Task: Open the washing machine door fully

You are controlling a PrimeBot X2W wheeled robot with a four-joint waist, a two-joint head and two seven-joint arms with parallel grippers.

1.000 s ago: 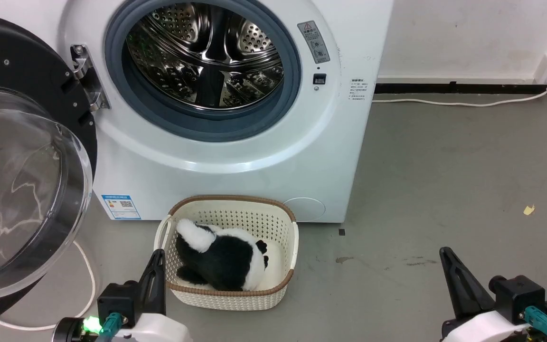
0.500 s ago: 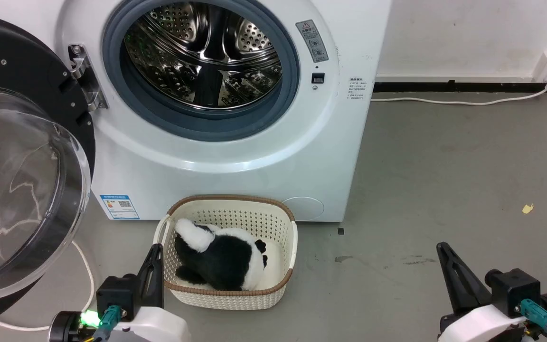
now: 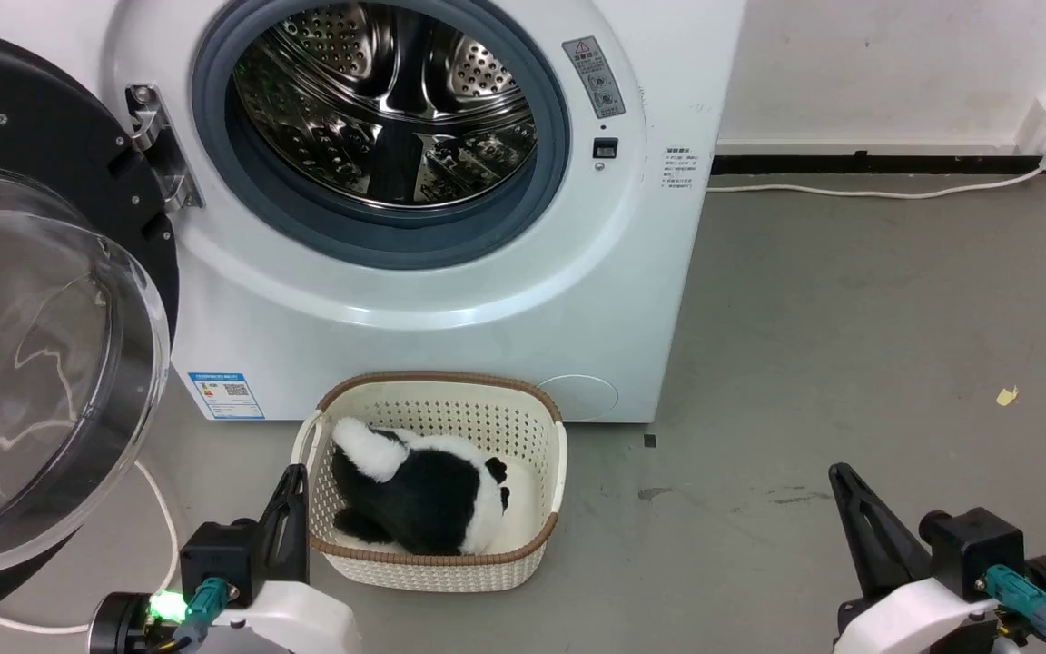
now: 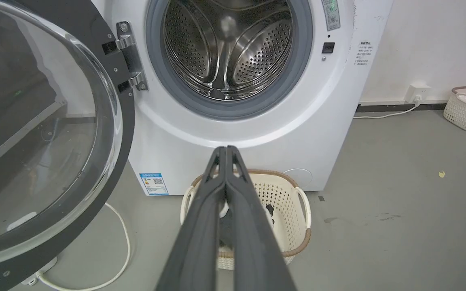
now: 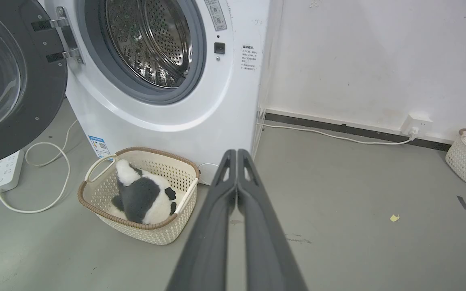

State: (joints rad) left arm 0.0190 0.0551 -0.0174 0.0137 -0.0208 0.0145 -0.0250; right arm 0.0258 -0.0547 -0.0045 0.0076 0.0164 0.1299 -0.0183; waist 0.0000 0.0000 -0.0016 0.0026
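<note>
At far left of frame: washing machine door (image 3: 42, 318), standing wide off its hinge, drum (image 3: 387, 100) exposed; opening looks complete. Lower corners: my left gripper (image 3: 294, 481), right gripper (image 3: 843, 477), 2 pairs of fingers pressed together, empty.

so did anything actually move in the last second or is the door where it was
Only the head camera shifted: the whole view slid slightly up and left together. Nothing was taken hold of or let go. The door stays swung wide open. The left gripper and right gripper stay shut, empty and clear of it. The toy stays in the basket.
</note>
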